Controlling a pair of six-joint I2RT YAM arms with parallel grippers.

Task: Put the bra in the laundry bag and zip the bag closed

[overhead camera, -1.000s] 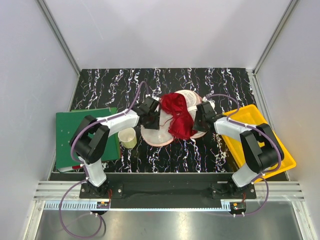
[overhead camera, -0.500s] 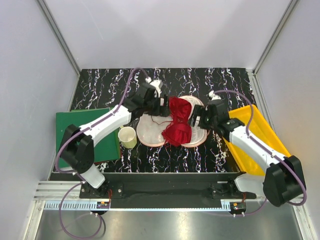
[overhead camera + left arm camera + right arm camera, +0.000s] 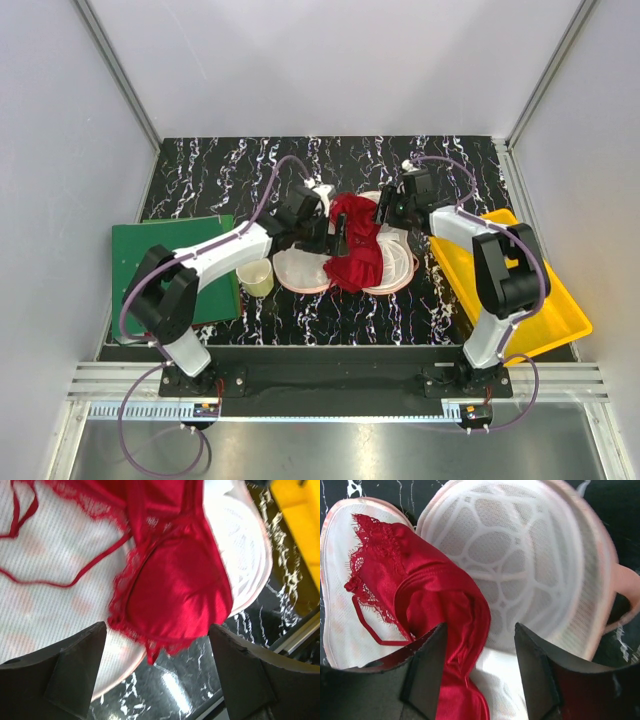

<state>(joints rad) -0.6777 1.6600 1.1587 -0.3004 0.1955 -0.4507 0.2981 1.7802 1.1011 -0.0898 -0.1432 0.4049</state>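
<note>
The laundry bag (image 3: 298, 270) lies open on the table, its white lining up and its peach rim showing. The red bra (image 3: 355, 248) is draped across its middle, between the two lobes. My left gripper (image 3: 326, 224) is at the bra's upper left, and my right gripper (image 3: 386, 212) at its upper right. In the left wrist view the bra (image 3: 175, 585) lies on the lining (image 3: 45, 575) just beyond my open left gripper (image 3: 157, 667). In the right wrist view a fold of the bra (image 3: 435, 600) lies loose between the fingers (image 3: 425, 670) of the open gripper (image 3: 480, 667), beside the mesh dome (image 3: 520, 555).
A yellow tray (image 3: 525, 285) sits at the right, under the right arm. A green board (image 3: 170, 262) lies at the left, with a pale cup (image 3: 255, 275) beside it. The tray's corner (image 3: 300, 510) shows in the left wrist view.
Both grippers have opened and let the bra go; it now lies lower across the bag. The right gripper has swung toward the back, and the left has stayed near the bra's left edge.
</note>
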